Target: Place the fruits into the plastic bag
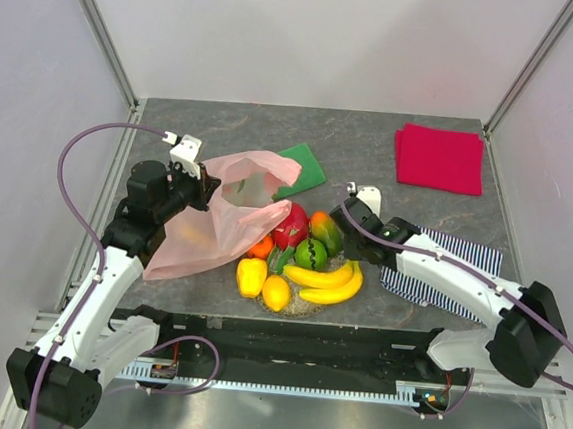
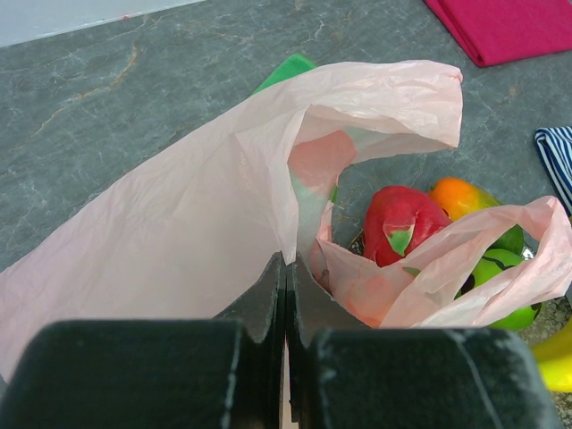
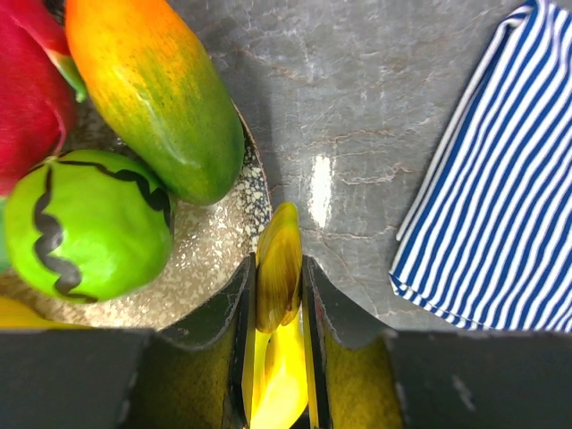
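Note:
The pale pink plastic bag [image 1: 216, 218] lies left of the speckled plate [image 1: 304, 299] with its mouth held up. My left gripper [image 1: 206, 191] is shut on the bag's rim [image 2: 179, 223], jaws [image 2: 288, 259] pinched tight on the film. On the plate lie a yellow banana bunch [image 1: 326, 278], a red fruit [image 1: 291, 225], a green melon [image 1: 310, 253] and an orange-green mango [image 1: 327, 233]. My right gripper [image 1: 356, 253] is shut on the tip of the banana [image 3: 281, 234], at the plate's right rim [image 3: 255, 192].
A yellow pepper [image 1: 251, 275], a lemon [image 1: 276, 292] and an orange piece [image 1: 262, 245] sit at the plate's front left. A green cloth [image 1: 303, 168] lies behind the bag, a red folded cloth [image 1: 439, 158] at the back right, a striped cloth [image 1: 453, 264] under my right arm.

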`<state>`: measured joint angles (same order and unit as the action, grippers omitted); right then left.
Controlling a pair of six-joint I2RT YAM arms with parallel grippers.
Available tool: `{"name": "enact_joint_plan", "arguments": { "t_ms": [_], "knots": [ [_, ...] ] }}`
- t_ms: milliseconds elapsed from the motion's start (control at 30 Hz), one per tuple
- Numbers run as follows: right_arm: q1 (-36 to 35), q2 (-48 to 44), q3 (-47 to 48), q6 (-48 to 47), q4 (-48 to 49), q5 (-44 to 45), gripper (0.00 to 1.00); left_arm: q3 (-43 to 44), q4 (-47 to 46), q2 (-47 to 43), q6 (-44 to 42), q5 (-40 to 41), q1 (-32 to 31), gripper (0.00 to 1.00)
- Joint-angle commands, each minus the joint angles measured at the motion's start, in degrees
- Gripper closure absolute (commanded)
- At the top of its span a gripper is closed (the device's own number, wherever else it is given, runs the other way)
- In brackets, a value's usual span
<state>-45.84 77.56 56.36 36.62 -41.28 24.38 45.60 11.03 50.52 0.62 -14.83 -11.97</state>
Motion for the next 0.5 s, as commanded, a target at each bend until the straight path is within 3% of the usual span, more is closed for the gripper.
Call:
{"name": "enact_joint_plan", "arguments": {
  "t_ms": [0,267,467],
  "knots": [
    [0.6,-4.0,3.2,0.0,-4.1,1.7,1.00,2.5,-0.6,-0.8,-1.1,0.9,0.2,0.98],
    [7.2,-11.4,11.4,-6.4,-2.9,-3.8,1.00,2.4,-0.7,-0.7,-1.2,0.5,0.2,0.98],
    [7.3,-9.1,20.8,-12.6,12.9,-3.7,1.00,2.3,-0.9,-1.0,-1.1,0.0,0.2,0.98]
  ]
}}
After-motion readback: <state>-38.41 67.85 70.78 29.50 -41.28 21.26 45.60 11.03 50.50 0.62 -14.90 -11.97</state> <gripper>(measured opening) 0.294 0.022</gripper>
